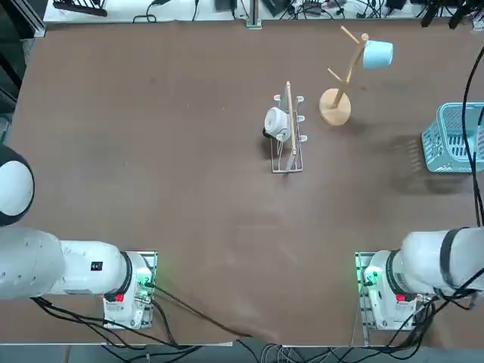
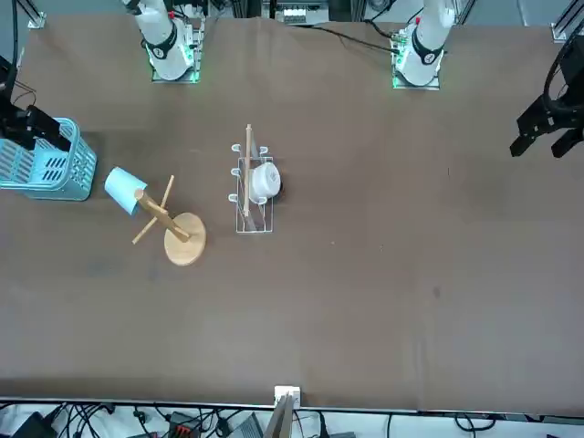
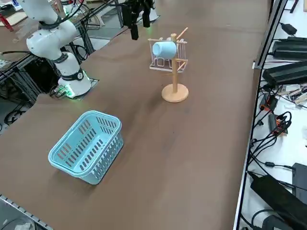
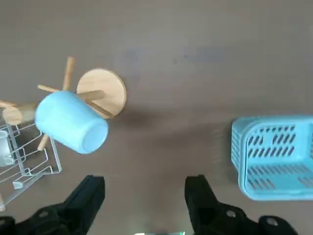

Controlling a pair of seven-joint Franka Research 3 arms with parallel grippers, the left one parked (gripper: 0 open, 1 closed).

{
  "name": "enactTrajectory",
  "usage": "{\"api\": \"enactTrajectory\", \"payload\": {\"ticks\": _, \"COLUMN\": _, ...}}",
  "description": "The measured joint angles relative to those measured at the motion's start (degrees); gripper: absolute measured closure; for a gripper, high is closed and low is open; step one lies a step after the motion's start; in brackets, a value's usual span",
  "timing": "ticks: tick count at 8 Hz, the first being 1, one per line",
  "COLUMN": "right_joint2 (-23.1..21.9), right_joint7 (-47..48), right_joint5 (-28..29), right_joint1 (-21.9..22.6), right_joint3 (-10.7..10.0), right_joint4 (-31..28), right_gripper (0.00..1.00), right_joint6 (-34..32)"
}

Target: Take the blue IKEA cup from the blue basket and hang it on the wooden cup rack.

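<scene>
The right claw point(image 4: 144, 196) is seen in the wrist view with its two black fingers point(image 4: 88, 196) spread apart and nothing between them, raised well above the brown bench point(image 1: 174, 189). In the front view it shows as a dark shape point(image 2: 27, 123) at the picture's edge, over the upper edge of the blue basket point(image 2: 41, 164). The basket point(image 3: 86, 146) stands upright on the bench near the robot's right edge, and no cup is seen inside it. Farther out, the wooden cup rack point(image 1: 336, 106) stands on its round base, well apart from the basket. The blue cup point(image 1: 376, 54) is hung on one of the upper pegs, tilted on its side, clear of the bench. Just beside the rack a low wire rack point(image 1: 289, 140) is set, and a white mug point(image 1: 275, 122) is held on it.
</scene>
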Motion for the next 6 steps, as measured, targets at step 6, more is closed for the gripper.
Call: {"api": "enactTrajectory", "payload": {"ticks": 6, "right_joint2": 1.0, "right_joint7": 2.4, "right_joint5": -0.5, "right_joint1": 3.6, "right_joint3": -2.9, "right_joint4": 0.0, "right_gripper": 0.00, "right_joint6": -2.1}}
